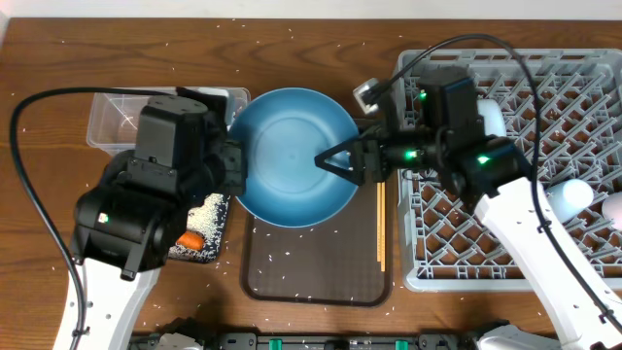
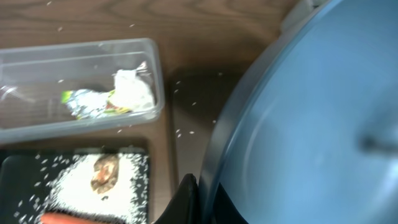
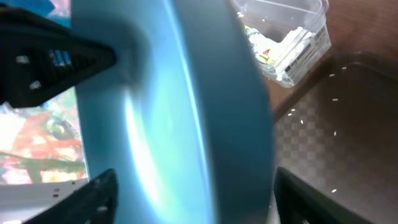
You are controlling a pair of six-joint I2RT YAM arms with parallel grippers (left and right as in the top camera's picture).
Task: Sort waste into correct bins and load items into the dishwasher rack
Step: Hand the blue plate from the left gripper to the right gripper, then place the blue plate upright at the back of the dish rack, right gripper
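Observation:
The large blue plate [image 1: 296,156] is held tilted above the brown serving tray. My left gripper [image 1: 238,167] is shut on its left rim, which shows close up in the left wrist view [image 2: 202,186] with the plate [image 2: 311,124] filling the right side. My right gripper [image 1: 335,163] is open, its fingers straddling the plate's right rim [image 3: 193,199] without closing on it. The clear tub [image 2: 81,59] holds the white napkin [image 2: 134,87] and the yellow-green wrapper [image 2: 84,102]. The black tray [image 2: 12,171] holds rice, the brown lump [image 2: 104,174] and the carrot [image 1: 191,240].
The grey dishwasher rack [image 1: 544,146] fills the right side, with cups [image 1: 569,199] standing in it. The chopsticks [image 1: 380,224] lie along the right edge of the brown serving tray [image 1: 311,277]. Rice grains are scattered over the wooden table.

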